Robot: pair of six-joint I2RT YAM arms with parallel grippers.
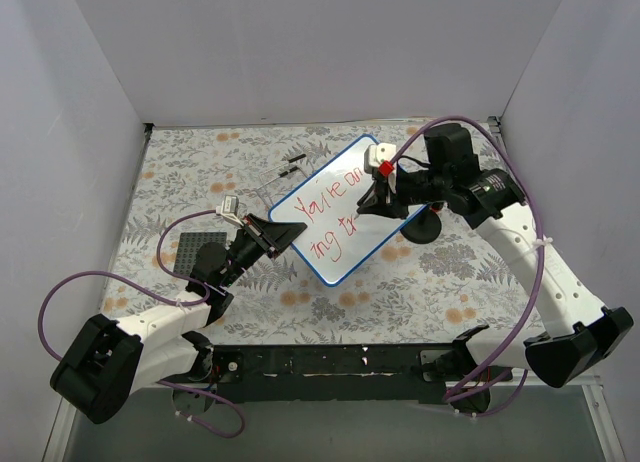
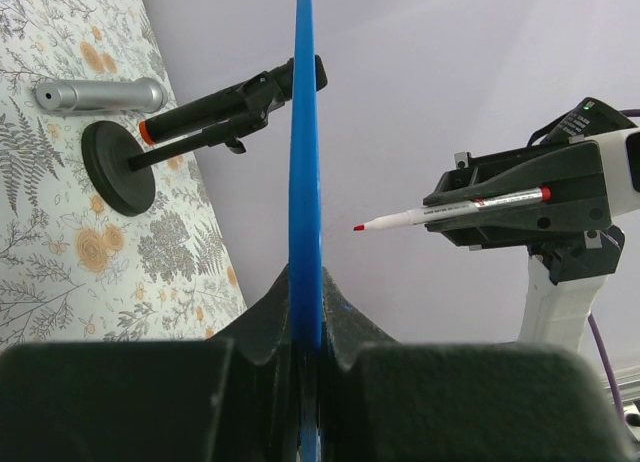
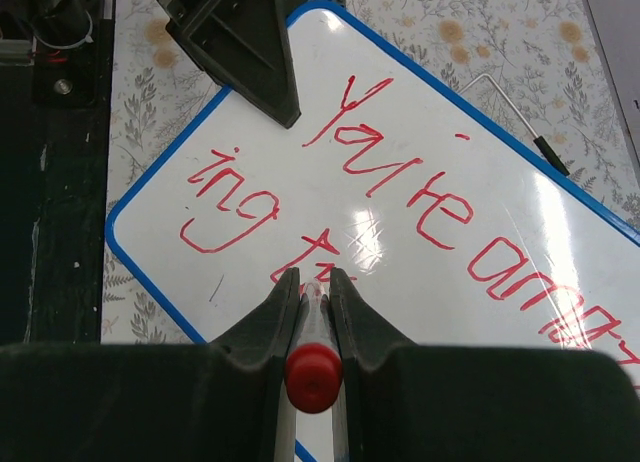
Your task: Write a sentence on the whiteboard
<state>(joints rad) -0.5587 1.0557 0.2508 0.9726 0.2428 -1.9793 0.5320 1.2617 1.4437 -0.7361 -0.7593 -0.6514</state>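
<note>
Gripping the small blue-rimmed white whiteboard (image 1: 355,162) by its near-left edge, left jaws shut on the rim, mid-table (image 1: 400,292) toward the far edge. Pinching a white-barrelled red marker (image 2: 470,209) in closed right jaws, tip just short of the board face at the second line of the red handwritten sentence (image 3: 370,172).

We log the whiteboard (image 3: 380,232) as glossy, glare streaking its white face; rim smooth blue plastic. On the marker (image 2: 470,210), smooth plastic barrel. Floral table cover (image 1: 340,302) looks matt. Silver cylinder (image 2: 95,95): satin metal.

Bare cloth (image 1: 400,294) before the whiteboard (image 1: 335,254); black stand (image 1: 420,228) crowds its right (walls (image 1: 590,102) beyond), studded plate (image 1: 198,254) left
</note>
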